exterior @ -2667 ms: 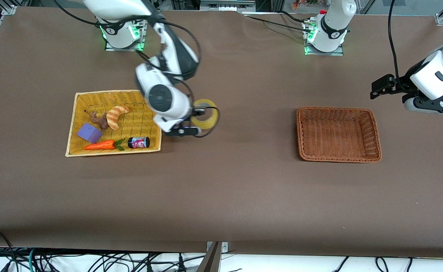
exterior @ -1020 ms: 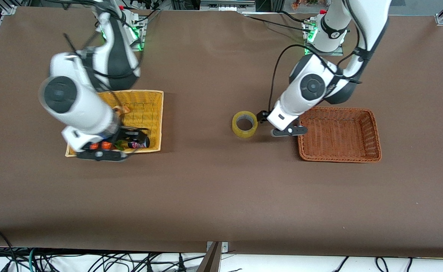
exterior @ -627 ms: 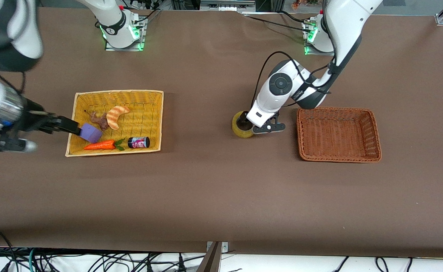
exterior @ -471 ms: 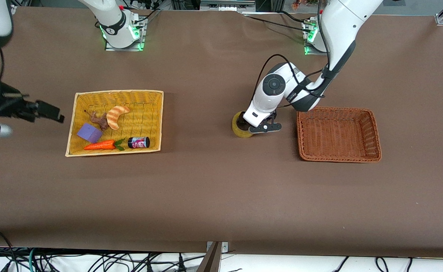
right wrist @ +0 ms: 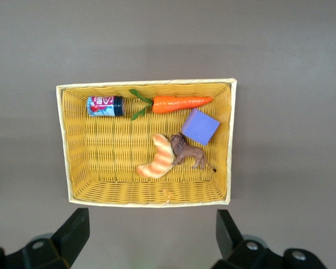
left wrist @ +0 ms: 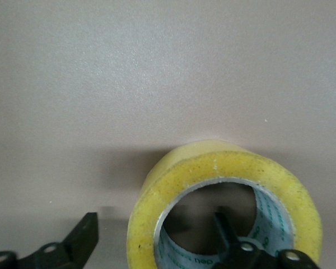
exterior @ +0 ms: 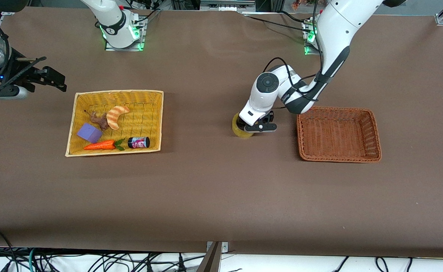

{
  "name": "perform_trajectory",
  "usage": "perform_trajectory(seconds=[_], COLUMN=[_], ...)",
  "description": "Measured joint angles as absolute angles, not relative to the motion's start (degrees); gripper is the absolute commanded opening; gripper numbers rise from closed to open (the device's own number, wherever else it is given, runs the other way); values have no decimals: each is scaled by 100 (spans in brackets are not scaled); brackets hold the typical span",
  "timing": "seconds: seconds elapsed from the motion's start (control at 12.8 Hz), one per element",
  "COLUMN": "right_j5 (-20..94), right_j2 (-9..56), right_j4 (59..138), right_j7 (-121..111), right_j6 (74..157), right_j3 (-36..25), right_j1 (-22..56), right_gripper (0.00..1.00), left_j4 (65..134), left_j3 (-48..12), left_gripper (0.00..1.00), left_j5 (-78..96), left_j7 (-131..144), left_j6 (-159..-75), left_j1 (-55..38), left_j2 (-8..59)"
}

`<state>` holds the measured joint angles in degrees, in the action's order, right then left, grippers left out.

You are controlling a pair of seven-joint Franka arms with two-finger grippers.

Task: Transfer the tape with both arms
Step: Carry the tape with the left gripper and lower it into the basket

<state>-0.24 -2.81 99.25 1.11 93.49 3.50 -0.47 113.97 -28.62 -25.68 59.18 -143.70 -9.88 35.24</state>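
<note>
The tape (exterior: pixel 238 130), a yellowish ring, lies flat on the brown table between the two baskets. My left gripper (exterior: pixel 254 126) is down on it and open. In the left wrist view the tape (left wrist: pixel 173 185) fills the lower part, with one finger (left wrist: pixel 231 240) inside the hole and the other finger (left wrist: pixel 81 241) outside, so the left gripper (left wrist: pixel 157 244) straddles the wall of the ring. My right gripper (exterior: pixel 53 77) is open and empty, up in the air at the right arm's end of the table. In the right wrist view the right gripper (right wrist: pixel 151 232) looks down on the yellow basket (right wrist: pixel 63 145).
The yellow basket (exterior: pixel 160 113) holds a croissant (exterior: pixel 116 115), a purple block (exterior: pixel 89 132), a carrot (exterior: pixel 99 145), a dark jar (exterior: pixel 138 142) and a brown toy (exterior: pixel 98 121). An empty brown basket (exterior: pixel 299 132) stands beside the tape, toward the left arm's end.
The right arm carried the tape out to mid-table, let go and swung away past the yellow basket. The left arm came in and lowered its open gripper over the tape's wall.
</note>
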Motion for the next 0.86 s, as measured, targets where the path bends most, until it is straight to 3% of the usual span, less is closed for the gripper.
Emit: perform_trajectory(seconds=[0.63,0.86], right_j5=[50,59], right_j2=[-184,-181], right_j4=[9732,9723], right_j7=[112,112], right_j6=[9409,9400], right_j3=[458,458], right_j1=[-262,-268], right_gripper=[100,100], left_j4=[11240,10362], left_j3=[-2865,-2796], left_gripper=[0,0], left_j5=[-2306,-1058], left_j7=[6077,4054], left_j6=[-14180,-11971], left_j1=[-844,-601], left_j2=[3537,3055])
